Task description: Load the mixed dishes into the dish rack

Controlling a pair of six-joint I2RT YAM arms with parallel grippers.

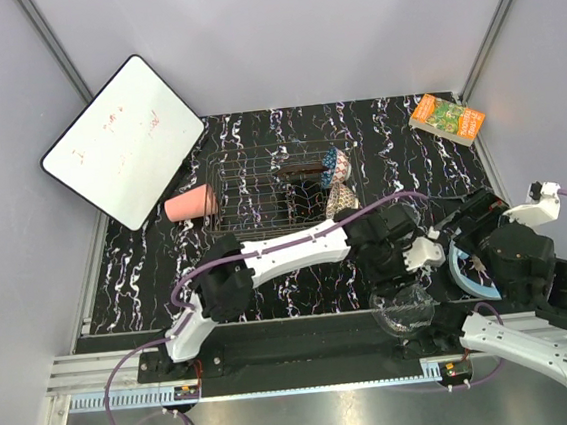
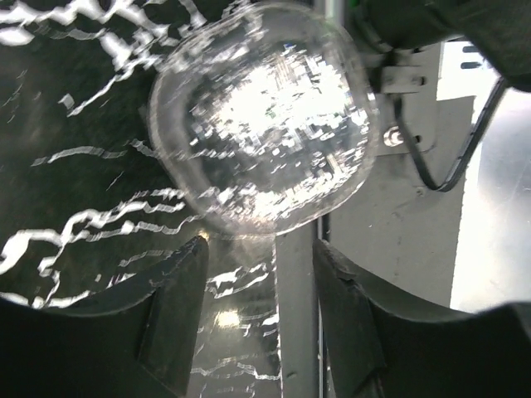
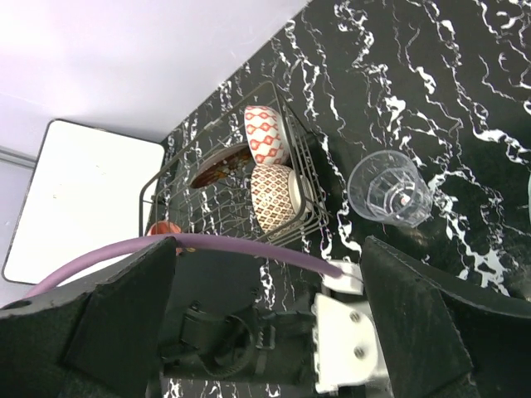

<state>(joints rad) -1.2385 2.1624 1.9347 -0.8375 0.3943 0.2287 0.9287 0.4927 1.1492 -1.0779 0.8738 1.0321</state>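
Note:
The clear glass bowl (image 2: pixel 261 116) lies at the table's front edge (image 1: pixel 403 308), just beyond the tips of my left gripper (image 2: pixel 259 249). That gripper is open and nothing sits between its fingers (image 2: pixel 178 307). The dish rack (image 1: pixel 261 189) holds the red floral plate (image 1: pixel 305 173), the blue patterned bowl (image 1: pixel 334 160) and the beige patterned bowl (image 1: pixel 341 199). The pink plastic cup (image 1: pixel 192 203) lies on its side against the rack's left side. The small clear glass (image 3: pixel 390 189) stands upright on the table right of the rack. My right gripper (image 3: pixel 270 249) is wide open, empty, above the left arm.
A white board (image 1: pixel 121 141) leans at the back left. A green-orange book (image 1: pixel 446 118) lies at the back right. Blue headphones (image 1: pixel 462 268) show partly under the right arm. The left arm (image 1: pixel 297 246) stretches across the table in front of the rack.

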